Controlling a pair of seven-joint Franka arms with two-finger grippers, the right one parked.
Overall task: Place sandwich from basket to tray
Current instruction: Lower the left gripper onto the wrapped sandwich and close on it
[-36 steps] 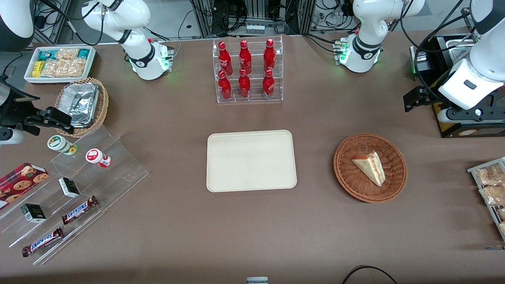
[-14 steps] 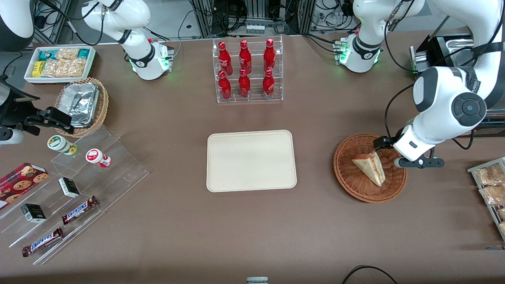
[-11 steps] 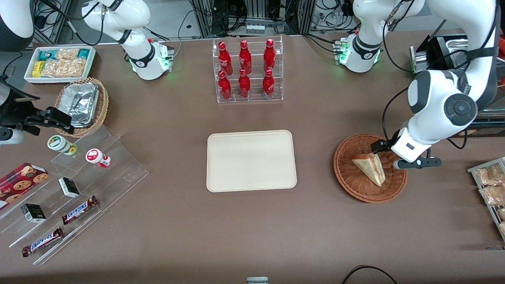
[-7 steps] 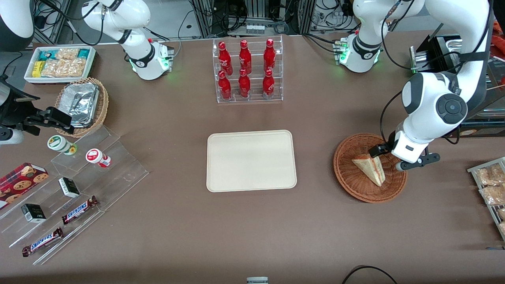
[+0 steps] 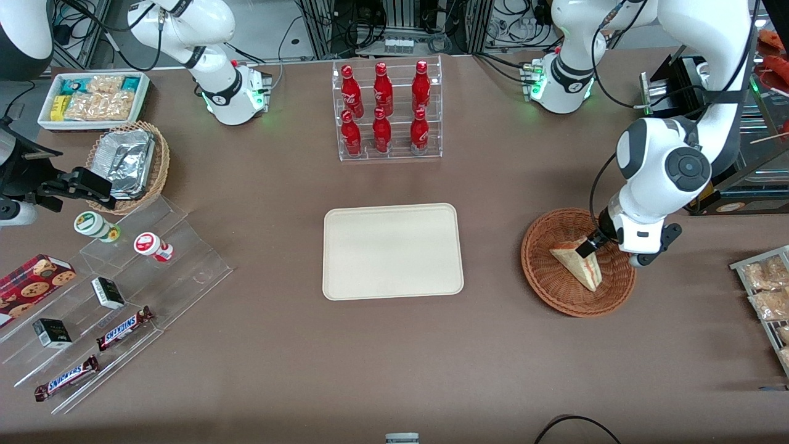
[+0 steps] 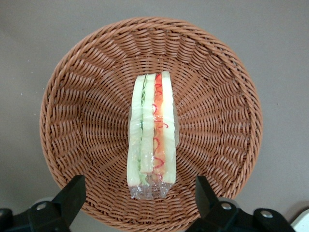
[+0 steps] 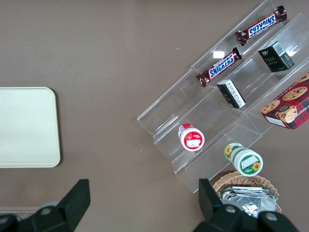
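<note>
hovering over the basket (image 5: pixel 558 290), the gripper (image 6: pixel 140 200) hung above the sandwich's (image 6: pixel 151 136) wide end, fingers (image 6: pixel 72 193) spread apart on either side and touching nothing. the sandwich (image 5: pixel 578 263) lay on its side in the middle of the basket (image 6: pixel 87 72), filling edge up. from the basket, the bare tray (image 5: pixel 392 251) sat at 9 o'clock in the front view, well apart.

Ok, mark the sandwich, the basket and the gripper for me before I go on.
sandwich (image 6: pixel 150 140), left wrist view, on the wrapped filling edge.
basket (image 5: pixel 545 277), front view, on the bare woven wall toward the tray.
gripper (image 6: pixel 140 198), left wrist view, midway between its open fingers, above the sandwich's wide end.
</note>
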